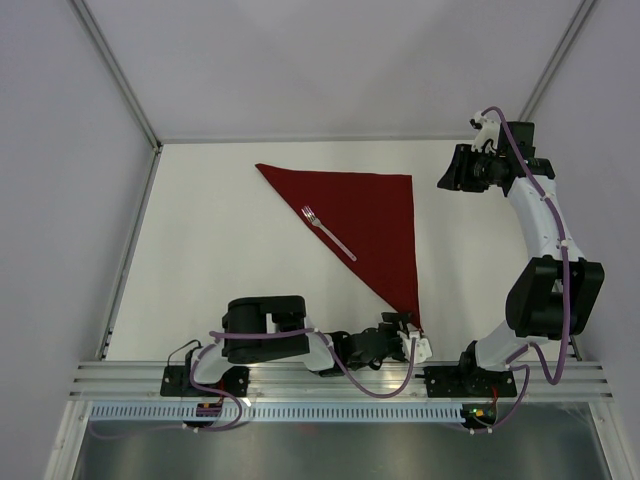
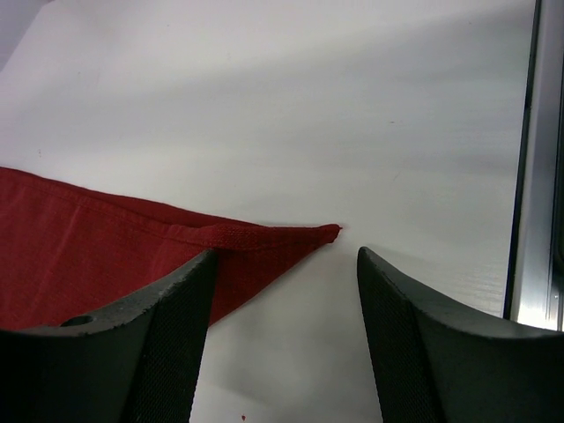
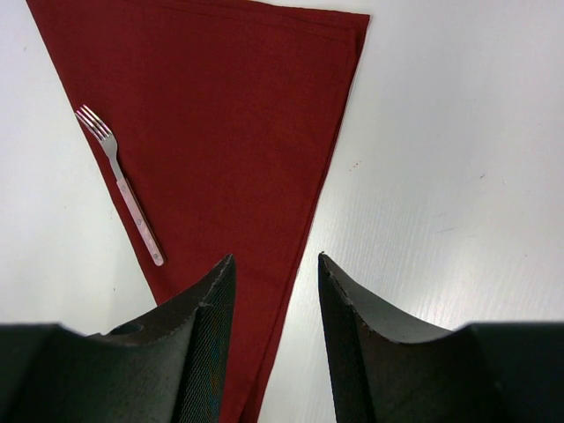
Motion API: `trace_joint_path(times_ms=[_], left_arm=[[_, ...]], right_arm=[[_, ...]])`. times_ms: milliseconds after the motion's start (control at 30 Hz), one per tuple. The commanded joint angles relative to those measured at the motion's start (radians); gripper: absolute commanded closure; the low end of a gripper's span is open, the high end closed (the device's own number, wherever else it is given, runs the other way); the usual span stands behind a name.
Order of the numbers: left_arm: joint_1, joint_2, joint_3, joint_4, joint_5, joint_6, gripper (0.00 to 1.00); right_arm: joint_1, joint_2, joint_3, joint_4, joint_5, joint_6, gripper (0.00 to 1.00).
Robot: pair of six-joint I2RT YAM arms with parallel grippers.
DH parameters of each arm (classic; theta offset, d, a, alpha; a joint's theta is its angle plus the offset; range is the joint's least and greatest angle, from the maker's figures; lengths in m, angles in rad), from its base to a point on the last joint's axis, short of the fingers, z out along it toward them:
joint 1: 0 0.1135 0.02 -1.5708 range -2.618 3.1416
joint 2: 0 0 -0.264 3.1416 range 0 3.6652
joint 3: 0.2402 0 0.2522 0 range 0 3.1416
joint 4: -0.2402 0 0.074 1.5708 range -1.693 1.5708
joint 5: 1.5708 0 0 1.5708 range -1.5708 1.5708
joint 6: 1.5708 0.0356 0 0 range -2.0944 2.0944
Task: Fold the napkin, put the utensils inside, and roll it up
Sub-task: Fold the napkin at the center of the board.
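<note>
The dark red napkin [image 1: 375, 220] lies flat on the white table, folded into a triangle. The slim fork [image 1: 328, 232] rests along its long diagonal edge, tines toward the far left. My left gripper [image 1: 408, 332] sits low at the napkin's near corner. In the left wrist view that corner's tip [image 2: 330, 232] lies just ahead of the open left gripper [image 2: 285, 252], with nothing between the jaws. My right gripper [image 1: 447, 175] hovers by the far right corner. From the right wrist, the open right gripper [image 3: 275, 257] hangs above the napkin [image 3: 229, 115] edge, the fork [image 3: 123, 188] to its left.
An aluminium rail [image 1: 340, 378] runs along the near table edge and shows at the right of the left wrist view as the rail [image 2: 533, 176]. Pale enclosure walls and a metal frame post [image 1: 120, 75] border the table on the left, back and right.
</note>
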Motion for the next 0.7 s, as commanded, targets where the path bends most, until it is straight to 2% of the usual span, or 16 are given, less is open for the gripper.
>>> trace_joint_path(times_ms=[0,367,667], left_arm=[[-0.005,0.012,-0.004,0.089,-0.03,0.045,0.29],[-0.014,0.036,0.013,0.07,-0.028,0.042,0.26],[-0.011,0.05,0.033,0.022,0.001,0.011,0.35]], right_arm=[[-0.005,-0.029,-0.004,0.021,-0.016,0.007,0.52],[-0.005,-0.023,-0.007,0.021,-0.019,0.004,0.52],[-0.005,-0.018,-0.009,0.019,-0.02,0.002,0.53]])
